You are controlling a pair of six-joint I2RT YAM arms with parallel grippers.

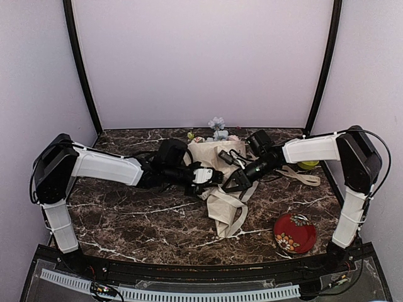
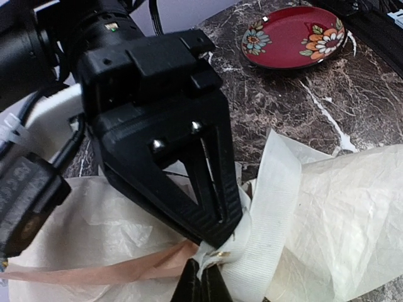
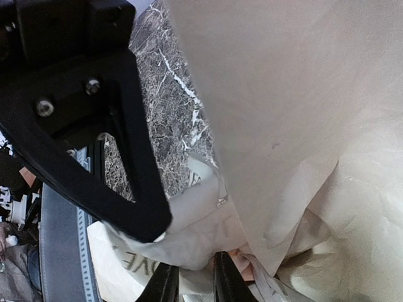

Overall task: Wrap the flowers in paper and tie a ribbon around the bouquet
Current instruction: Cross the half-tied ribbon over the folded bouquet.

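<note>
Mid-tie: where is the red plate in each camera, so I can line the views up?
Top external: the red plate is at the front right of the table.
Left wrist: the plate is in the top right corner.
Right wrist: not in it.
Shared landmark: the cream paper, seen in all three views.

White-and-black L arm point(image 1: 107, 167) & R arm point(image 1: 312, 150) reach inward, low, tips nearly meeting at centre. Black L gripper point(image 2: 201, 284) jaws shut; black R gripper point(image 3: 194, 283) jaws nearly closed, slim gap.
</note>
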